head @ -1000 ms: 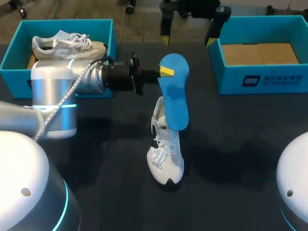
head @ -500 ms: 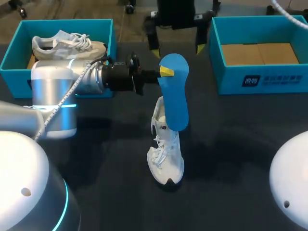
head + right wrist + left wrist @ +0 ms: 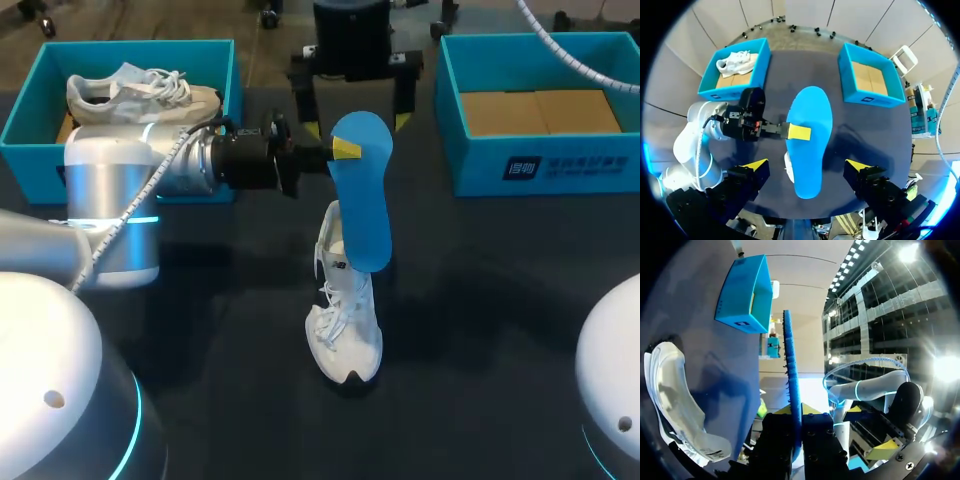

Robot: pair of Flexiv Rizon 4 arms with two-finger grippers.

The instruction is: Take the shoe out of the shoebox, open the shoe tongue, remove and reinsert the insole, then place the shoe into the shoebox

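Note:
My left gripper is shut on a blue insole and holds it flat in the air over the middle of the table. In the left wrist view the insole shows edge-on between that gripper's fingers. Below the insole a white shoe lies on the dark table. My right gripper hangs open just behind the insole's far end, one finger on each side. Seen from the right wrist, the insole lies ahead of this gripper, and the shoe peeks out under it.
A blue shoebox at the back left holds a second white shoe. Another blue shoebox at the back right shows only its cardboard floor. My left arm's silver body spans the table's left side.
My right gripper has come from the table's far edge, leftward and nearer, to just behind the insole, still open. The left gripper, insole and shoe have not moved.

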